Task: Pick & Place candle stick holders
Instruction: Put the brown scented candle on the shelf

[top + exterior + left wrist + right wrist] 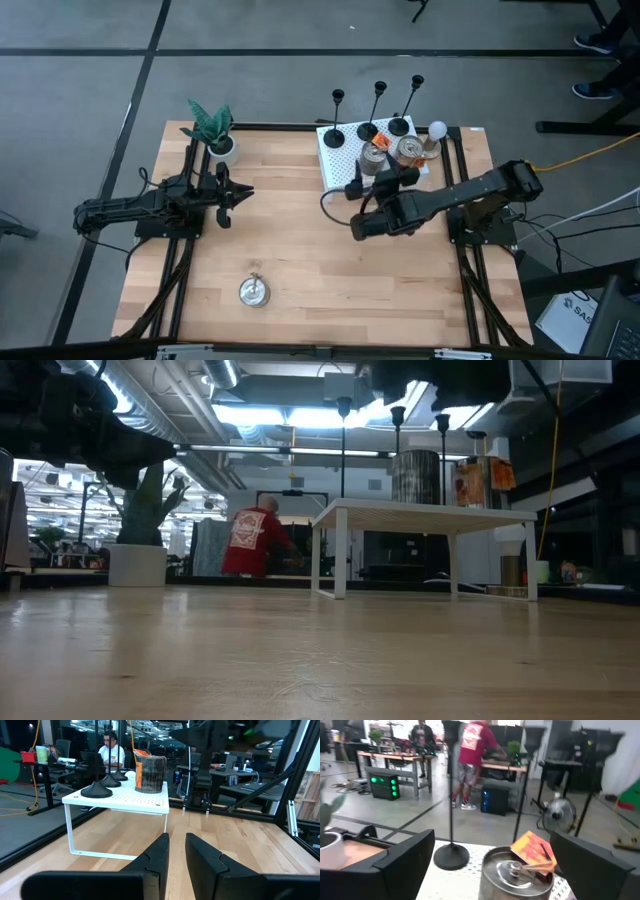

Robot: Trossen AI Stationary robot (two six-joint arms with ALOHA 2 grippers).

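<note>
My right gripper point(352, 210) hangs over the middle of the table point(300, 250), just in front of the white rack point(340, 165). In its wrist view both fingers point(395, 865) stand wide apart, nothing between them, and they frame the rack top. Straight ahead there I see a metal can point(517, 877) with an orange card point(535, 847) lying across its lid, and beside the can the round base and thin stem of one holder point(451, 855).

All three holders stand upright in a row along the rack's far edge: the left holder point(334, 137), the middle holder point(368, 130) and the right holder point(400, 125). From the low view their stems rise above the rack top, cups at differing heights. Two cans point(390, 155) sit just in front of them on the rack, and a white light bulb stands at the rack's right end.

My left gripper point(240, 193) waits at the table's left side, near the potted plant point(213, 130). Its wrist view shows the fingers point(160, 857) with a narrow gap between them, holding nothing.

A round metal can stands alone near the front edge. A person in a red shirt point(256, 540) stands in the room behind.
</note>
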